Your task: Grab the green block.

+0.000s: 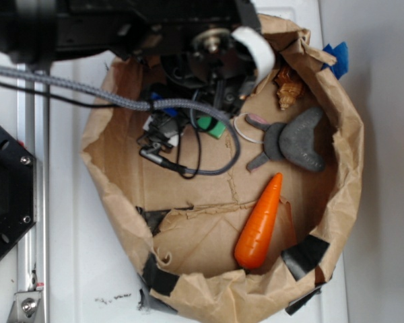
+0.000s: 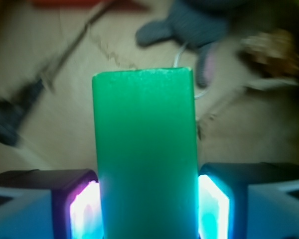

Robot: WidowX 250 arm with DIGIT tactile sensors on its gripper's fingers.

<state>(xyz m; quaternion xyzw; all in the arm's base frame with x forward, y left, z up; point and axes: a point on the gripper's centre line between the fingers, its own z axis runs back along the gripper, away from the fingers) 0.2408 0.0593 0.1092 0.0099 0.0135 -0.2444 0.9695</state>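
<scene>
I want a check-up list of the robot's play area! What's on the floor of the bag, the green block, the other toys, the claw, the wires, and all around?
Surface: brown paper bag cut open into a walled tray, creased and torn, patched with black tape.
Job's things: green block sits between the gripper's fingers, which press both its sides; in the exterior view only a bit of it shows under the arm.
Clutter: orange carrot lying near the front wall; grey plush toy; brown toy by the back wall.
Grippers: gripper shut on the block, pads glowing.
Cables: grey braided cable and black wires loop over the bag floor.
Surroundings: white tabletop; blue tape by the rim.
</scene>
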